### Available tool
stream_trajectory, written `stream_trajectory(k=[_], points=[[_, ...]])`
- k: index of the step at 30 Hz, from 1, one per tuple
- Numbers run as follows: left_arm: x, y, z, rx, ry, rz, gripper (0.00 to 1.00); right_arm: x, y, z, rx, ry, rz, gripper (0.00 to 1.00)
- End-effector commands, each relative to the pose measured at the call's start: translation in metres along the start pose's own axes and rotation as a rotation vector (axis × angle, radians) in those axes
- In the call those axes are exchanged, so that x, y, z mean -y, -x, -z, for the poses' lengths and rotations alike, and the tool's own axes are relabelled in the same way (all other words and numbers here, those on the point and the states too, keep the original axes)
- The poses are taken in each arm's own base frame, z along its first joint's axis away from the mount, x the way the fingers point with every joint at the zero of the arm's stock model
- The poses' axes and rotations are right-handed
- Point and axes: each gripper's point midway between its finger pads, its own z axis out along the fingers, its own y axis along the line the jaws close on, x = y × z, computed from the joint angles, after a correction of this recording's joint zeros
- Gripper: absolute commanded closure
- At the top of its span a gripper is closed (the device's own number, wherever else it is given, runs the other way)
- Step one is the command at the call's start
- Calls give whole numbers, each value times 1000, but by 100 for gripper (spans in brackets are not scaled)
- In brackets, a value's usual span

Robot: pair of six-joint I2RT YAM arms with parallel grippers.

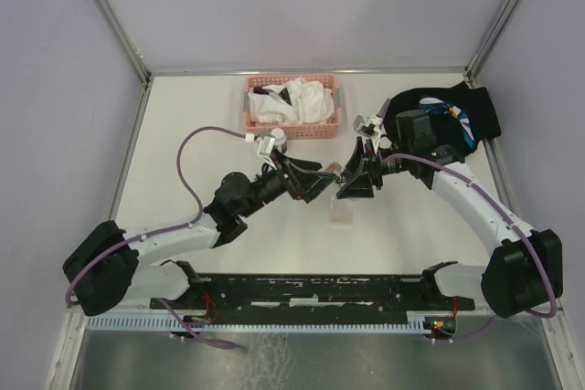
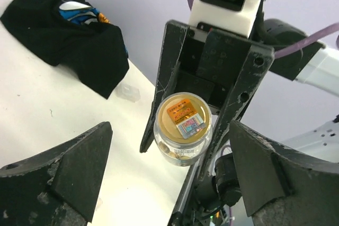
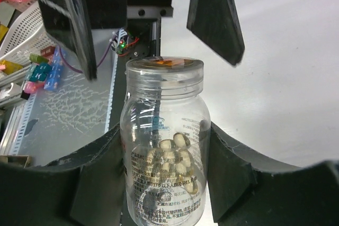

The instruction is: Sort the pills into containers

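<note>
Right fingers (image 3: 233, 173) clamped on the clear pill bottle (image 3: 164, 183), held off the worktop (image 2: 42, 99) — left fingers (image 2: 69, 168) spread wide near its cap (image 2: 183, 119), gripping nothing.

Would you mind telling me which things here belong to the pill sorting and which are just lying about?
For the job:
- pill bottle, held in the right gripper
- clear box

Lying about:
- pink basket
- white cloths in it
- black cloth
</note>
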Motion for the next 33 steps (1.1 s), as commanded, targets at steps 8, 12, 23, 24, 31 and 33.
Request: stream_trajectory(k=[8, 12, 23, 24, 31, 33], points=[[-16, 49, 34, 197, 240, 228, 0, 9, -2, 15, -101, -129, 237, 98], [-34, 35, 30, 155, 407, 354, 1, 15, -4, 17, -115, -173, 275, 98], [-22, 10, -12, 89, 604, 379, 8, 20, -9, 16, -132, -184, 269, 98], [-21, 10, -14, 91, 600, 385, 9, 20, -10, 15, -132, -183, 270, 98], [-13, 4, -31, 60, 576, 397, 24, 22, -10, 14, -135, -184, 258, 98], [-13, 3, -33, 54, 578, 400, 29, 23, -10, 14, -131, -183, 245, 98]])
